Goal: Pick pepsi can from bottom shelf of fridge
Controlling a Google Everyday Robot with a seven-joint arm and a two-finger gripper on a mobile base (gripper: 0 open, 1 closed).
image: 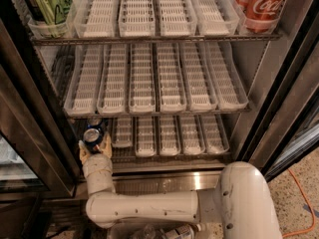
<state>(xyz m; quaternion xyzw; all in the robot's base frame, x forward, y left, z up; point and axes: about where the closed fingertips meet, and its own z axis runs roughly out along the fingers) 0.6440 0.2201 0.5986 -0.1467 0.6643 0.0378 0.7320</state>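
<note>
Where the bottom shelf [172, 158] of the fridge [264, 83] runs out at its left end, the pepsi can [92, 133] stands upright, with its silver top facing up and a strip of blue side below it. From where I stand no logo or lettering can be read on it. The gripper [94, 148] is right at the can, on its near side at the shelf's front edge. Its jaws are still open, not clamped on the can.

Room is tight there. The dark door frame [30, 128] is just to the can's left, the short white lane trays [169, 133] begin just to its right, and the middle rack [154, 112] hangs close overhead. The open side is toward the front, over the steel base [164, 183], where the white arm [149, 207] reaches in.

On the top rack [154, 38], a green can [47, 1] stands at far left with writing I cannot make out. Red cans [261, 6] at far right show white "Coca-Cola" script. An orange cable [301, 203] lies on the speckled floor to the right.
</note>
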